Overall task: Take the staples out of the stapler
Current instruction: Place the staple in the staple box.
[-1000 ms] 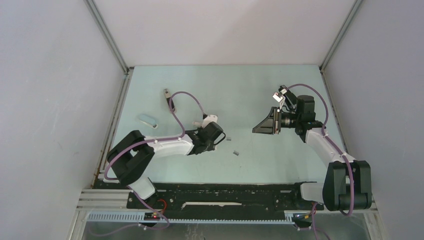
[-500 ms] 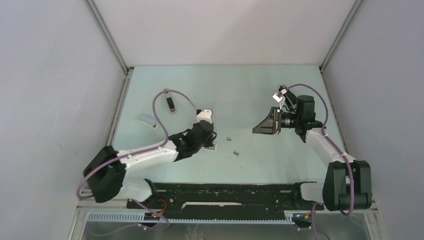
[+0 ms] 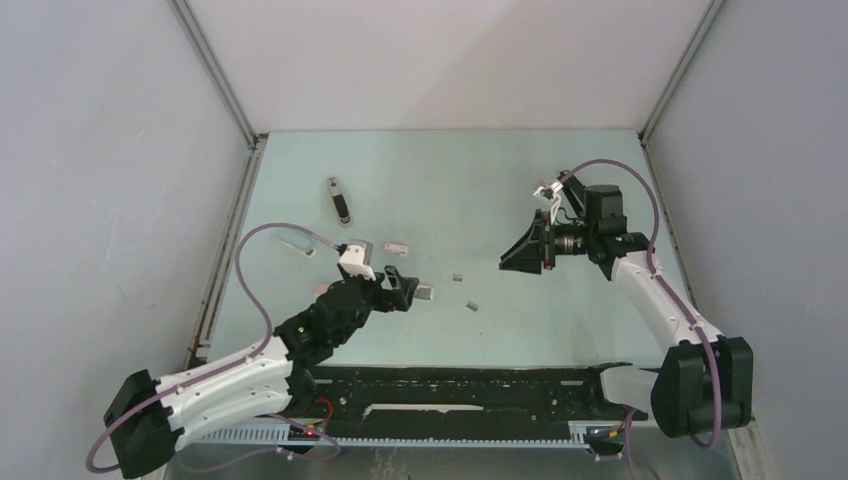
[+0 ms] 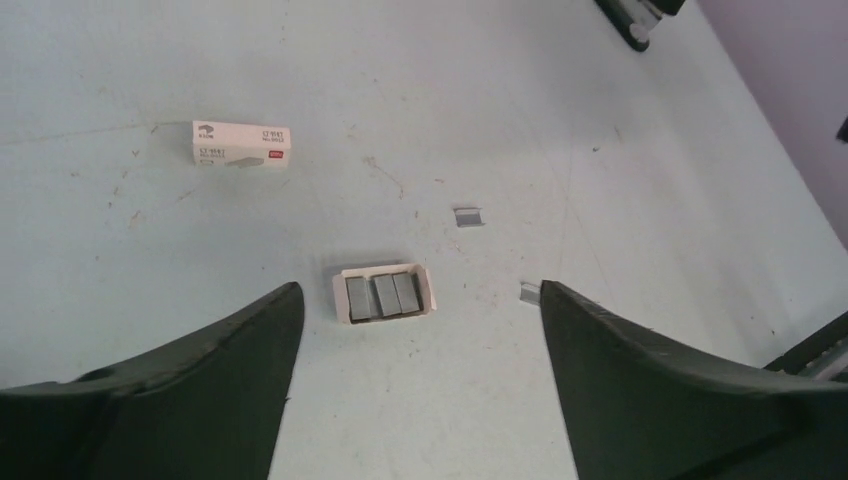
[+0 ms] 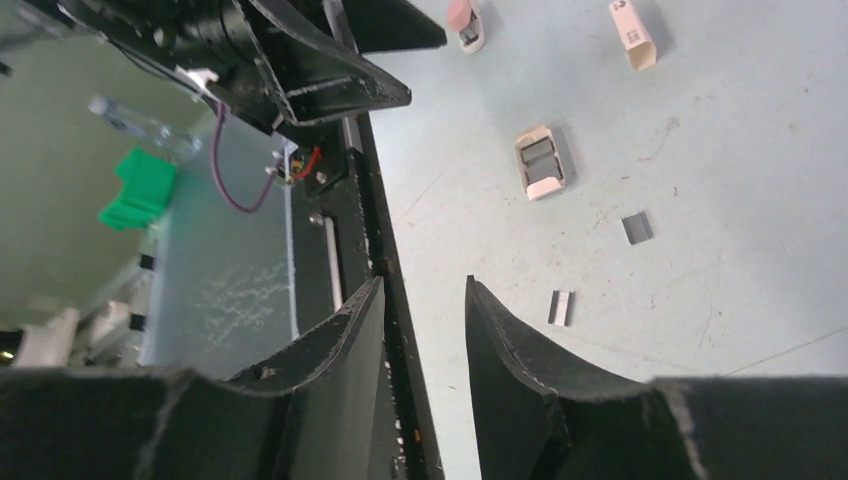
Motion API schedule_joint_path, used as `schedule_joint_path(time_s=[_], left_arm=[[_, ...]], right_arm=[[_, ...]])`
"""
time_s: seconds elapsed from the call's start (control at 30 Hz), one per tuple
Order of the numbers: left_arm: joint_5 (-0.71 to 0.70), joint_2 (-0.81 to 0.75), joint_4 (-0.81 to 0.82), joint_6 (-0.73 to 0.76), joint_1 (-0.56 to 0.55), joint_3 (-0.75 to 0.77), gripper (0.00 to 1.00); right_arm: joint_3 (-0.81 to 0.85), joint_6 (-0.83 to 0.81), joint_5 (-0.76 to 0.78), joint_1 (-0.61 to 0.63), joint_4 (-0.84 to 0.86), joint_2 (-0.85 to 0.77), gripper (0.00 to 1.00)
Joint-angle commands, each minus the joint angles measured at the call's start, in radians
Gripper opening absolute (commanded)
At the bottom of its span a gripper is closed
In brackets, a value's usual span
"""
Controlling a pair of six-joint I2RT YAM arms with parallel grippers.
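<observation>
Hovering with left gripper (image 4: 420,286) spread wide, empty, above staples (image 4: 383,296) in a small tray (image 4: 341,297), needing a reach far-right to the stapler (image 3: 340,200) lying well apart, long axis running near-to-far, farther from this arm than from right gripper (image 5: 424,283), slightly parted, empty.

In the left wrist view the stapler (image 4: 640,10) is cut off by the top edge, well beyond the open tray (image 4: 339,296), and the print on the white box (image 4: 241,146) beyond and left of the tray is too small to be read. In the top view the loose staples (image 3: 457,278) just right of the tray are shown too small to be counted singly, and what is held in the tray cannot be made out. In the right wrist view a pink and white object (image 5: 466,22) past the tray is cropped by the top edge and cannot be identified.
</observation>
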Motion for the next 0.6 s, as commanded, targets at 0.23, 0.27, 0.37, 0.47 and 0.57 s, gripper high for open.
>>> schedule_joint_path(time_s=[0.23, 0.27, 0.37, 0.47, 0.57], left_arm=[[-0.014, -0.28, 0.059, -0.028, 0.01, -0.187, 1.0], [-0.01, -0.29, 0.057, -0.029, 0.011, -0.193, 1.0], [-0.002, -0.315, 0.057, -0.036, 0.012, -0.212, 1.0], [0.005, -0.333, 0.069, -0.054, 0.011, -0.235, 1.0], [0.012, -0.347, 0.082, -0.072, 0.012, -0.258, 1.0]], right_arm=[[0.071, -0.493, 0.413, 0.35, -0.226, -0.09, 0.45], [0.081, -0.524, 0.452, 0.386, -0.237, -0.088, 0.45], [0.116, -0.561, 0.539, 0.461, -0.264, -0.048, 0.45], [0.133, -0.499, 0.557, 0.473, -0.27, 0.017, 0.45], [0.129, -0.477, 0.601, 0.47, -0.291, 0.066, 0.45]])
